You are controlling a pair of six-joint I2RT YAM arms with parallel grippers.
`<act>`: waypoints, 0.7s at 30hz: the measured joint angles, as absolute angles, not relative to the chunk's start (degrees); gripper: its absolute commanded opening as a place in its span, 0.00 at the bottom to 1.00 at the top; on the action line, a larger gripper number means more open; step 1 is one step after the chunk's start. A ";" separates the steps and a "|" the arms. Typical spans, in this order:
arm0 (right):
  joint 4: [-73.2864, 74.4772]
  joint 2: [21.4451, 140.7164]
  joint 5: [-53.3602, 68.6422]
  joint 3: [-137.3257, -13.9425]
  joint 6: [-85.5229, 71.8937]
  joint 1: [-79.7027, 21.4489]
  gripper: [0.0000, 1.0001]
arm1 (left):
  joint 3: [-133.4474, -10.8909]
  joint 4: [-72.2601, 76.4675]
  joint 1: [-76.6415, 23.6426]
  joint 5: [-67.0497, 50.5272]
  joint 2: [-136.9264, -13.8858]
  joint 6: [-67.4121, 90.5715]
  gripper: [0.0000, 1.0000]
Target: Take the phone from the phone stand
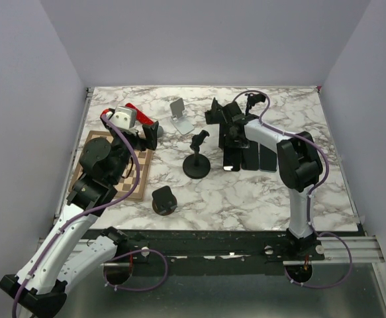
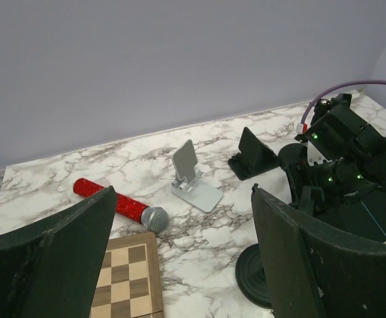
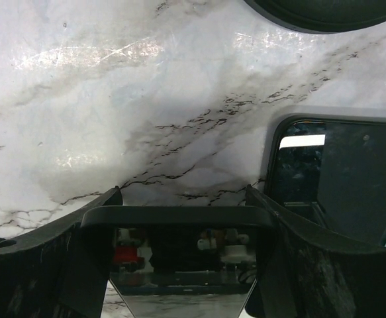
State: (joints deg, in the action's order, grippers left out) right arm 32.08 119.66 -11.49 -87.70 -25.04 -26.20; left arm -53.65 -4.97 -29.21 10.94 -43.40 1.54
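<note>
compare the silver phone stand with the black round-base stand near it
The silver stand is pale metal, the black stand dark. The silver stand has a flat rectangular base, the black stand a round disc. The silver stand carries a broad tilted plate, the black stand a thin post with a small head. Both sit empty on the marble table.

Table (image 1: 259,199): marble-patterned, smooth, glossy, with glare patches.
Phone (image 3: 179,265): black, glossy, mirror-like face.
Stand (image 2: 191,179): silver, metal-looking, matt.
Microphone (image 2: 116,204): red glitter handle, grey metal mesh head.
Chessboard (image 2: 130,278): wood, light and dark squares, smooth satin.
Left fingers (image 2: 47,258): black plastic, matt, scuffed grey.
Walls (image 2: 179,66): plain, matt lilac.
</note>
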 measured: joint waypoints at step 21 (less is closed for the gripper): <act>28.64 120.31 -13.67 -87.35 -24.80 -26.30 0.60 | -53.65 -5.02 -28.36 10.92 -43.57 2.24 0.90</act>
